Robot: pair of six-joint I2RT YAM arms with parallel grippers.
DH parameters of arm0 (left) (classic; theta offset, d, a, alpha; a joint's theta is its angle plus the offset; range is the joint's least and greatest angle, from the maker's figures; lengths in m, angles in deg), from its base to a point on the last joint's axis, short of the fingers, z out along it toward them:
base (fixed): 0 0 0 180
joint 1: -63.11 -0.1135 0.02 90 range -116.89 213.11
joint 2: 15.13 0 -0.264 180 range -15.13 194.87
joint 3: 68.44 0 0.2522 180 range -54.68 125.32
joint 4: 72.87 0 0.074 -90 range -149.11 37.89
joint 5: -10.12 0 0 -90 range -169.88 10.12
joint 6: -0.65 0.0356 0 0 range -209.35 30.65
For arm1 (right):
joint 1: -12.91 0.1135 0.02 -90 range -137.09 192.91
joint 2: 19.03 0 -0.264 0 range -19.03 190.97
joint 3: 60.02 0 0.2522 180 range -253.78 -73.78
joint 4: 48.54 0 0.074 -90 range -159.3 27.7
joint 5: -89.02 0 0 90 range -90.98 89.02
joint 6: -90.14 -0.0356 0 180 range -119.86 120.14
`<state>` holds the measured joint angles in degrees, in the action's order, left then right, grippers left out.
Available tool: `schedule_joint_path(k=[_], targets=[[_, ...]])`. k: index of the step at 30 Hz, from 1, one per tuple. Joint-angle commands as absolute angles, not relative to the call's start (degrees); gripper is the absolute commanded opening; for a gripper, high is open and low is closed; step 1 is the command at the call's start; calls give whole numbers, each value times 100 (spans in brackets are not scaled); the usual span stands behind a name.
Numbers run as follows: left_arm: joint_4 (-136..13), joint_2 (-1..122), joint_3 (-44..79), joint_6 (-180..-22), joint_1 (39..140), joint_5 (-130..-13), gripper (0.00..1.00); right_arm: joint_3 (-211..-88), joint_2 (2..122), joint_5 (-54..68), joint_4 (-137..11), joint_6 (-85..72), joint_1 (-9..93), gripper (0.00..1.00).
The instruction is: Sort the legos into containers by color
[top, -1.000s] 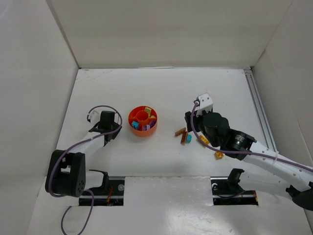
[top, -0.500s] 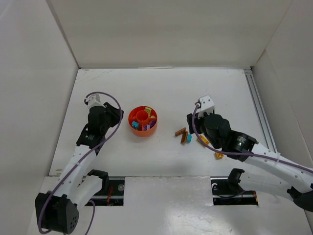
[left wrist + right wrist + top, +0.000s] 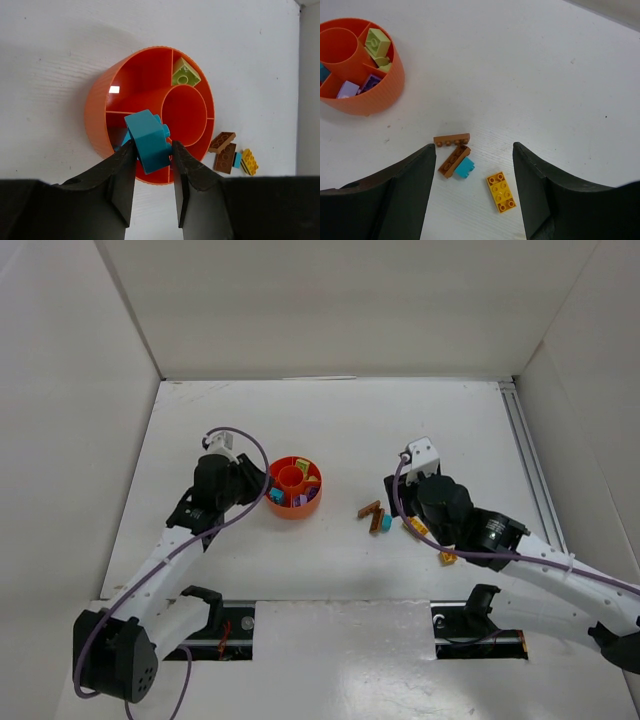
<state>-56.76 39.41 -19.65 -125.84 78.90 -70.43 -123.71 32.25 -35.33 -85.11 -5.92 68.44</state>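
My left gripper [image 3: 152,150] is shut on a teal brick [image 3: 148,140] and holds it over the near compartments of the orange dish [image 3: 97,107]. In the top view this gripper [image 3: 252,490] is at the dish's left rim [image 3: 290,513]. The dish holds a yellow-green brick [image 3: 185,75], purple bricks [image 3: 348,90] and a teal one [image 3: 276,496]. My right gripper [image 3: 474,147] is open and empty, above two brown bricks [image 3: 452,140] [image 3: 454,161], a small teal brick [image 3: 464,168] and a yellow brick [image 3: 501,192] on the table.
Another yellow brick [image 3: 449,557] lies under the right arm, near the front edge. White walls enclose the table, and a rail [image 3: 525,455] runs along its right side. The arm bases stand at the near edge.
My left arm has swung right, from left of the dish to over its left rim, carrying the teal brick. The right arm has barely moved.
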Motion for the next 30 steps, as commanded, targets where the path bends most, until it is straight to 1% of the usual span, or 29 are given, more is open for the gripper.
schedule_joint_path(k=[1,7,14,21,26,27,30], targets=[[-5666,3866,-1785,-12459,8050,-7232,0,-12379,3080,-3693,-8506,-610,6837,68],[-5437,4138,-1785,-12565,8165,-7575,0,-12379,3027,-3746,-8559,-610,6837,68],[-5550,4323,-1785,-12617,8324,-7988,0,-12326,2974,-3799,-8664,-663,6837,68],[-5392,4508,-1601,-12679,8561,-8761,0,-12274,2817,-3904,-8770,-733,6837,68],[-5279,5103,-1407,-12740,8666,-8973,0,-12273,2764,-3957,-8823,-838,6837,68],[-5217,5192,-1312,-12793,8849,-9138,0,-12273,2764,-3957,-8823,-838,6837,68],[-5155,5474,-1144,-12793,8992,-9210,0,-12221,2711,-3957,-8884,-899,6837,68]])
